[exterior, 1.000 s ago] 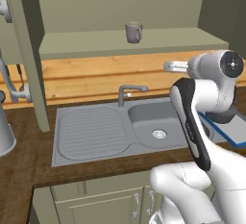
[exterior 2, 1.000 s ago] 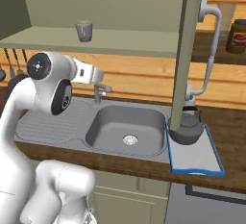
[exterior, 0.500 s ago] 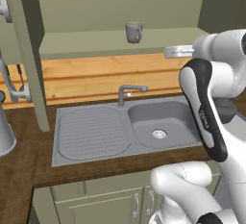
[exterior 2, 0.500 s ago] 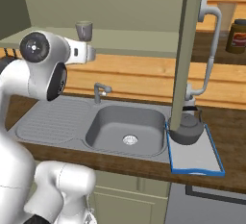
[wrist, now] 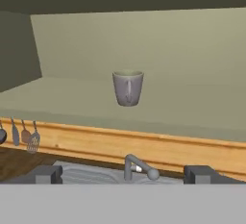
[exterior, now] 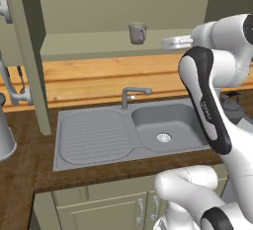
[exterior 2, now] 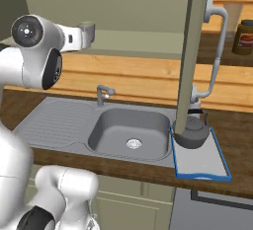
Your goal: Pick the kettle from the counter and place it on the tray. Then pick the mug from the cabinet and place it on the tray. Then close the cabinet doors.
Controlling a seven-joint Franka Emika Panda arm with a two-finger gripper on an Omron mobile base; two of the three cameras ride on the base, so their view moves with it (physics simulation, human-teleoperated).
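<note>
The small grey mug (wrist: 128,87) stands upright on the shelf of the open sage-green cabinet (exterior: 99,44), its handle facing me. My gripper (wrist: 125,174) is open and empty, level with the shelf and short of the mug, with both dark fingertips (wrist: 48,174) set wide apart. From the left base the hand (exterior: 169,42) sits right of the mug (exterior: 137,32). The dark grey kettle (exterior 2: 192,133) rests on the blue-rimmed tray (exterior 2: 203,164), on the brown counter (exterior 2: 237,125) right of the sink. Both cabinet doors (exterior 2: 190,51) stand open, edge-on.
A grey steel sink (exterior: 163,125) with a faucet (exterior: 131,95) lies below the cabinet. A tall pale grey vessel (exterior: 5,135) stands at the far left. The left door (exterior: 27,41) juts toward me. A dark jar (exterior 2: 244,36) sits at upper right. Utensils (wrist: 24,136) hang on the wooden backsplash.
The arm has lifted the hand from faucet height up to shelf height and brought it nearer the mug. The gripper stayed open. Kettle, tray and mug have not moved.
</note>
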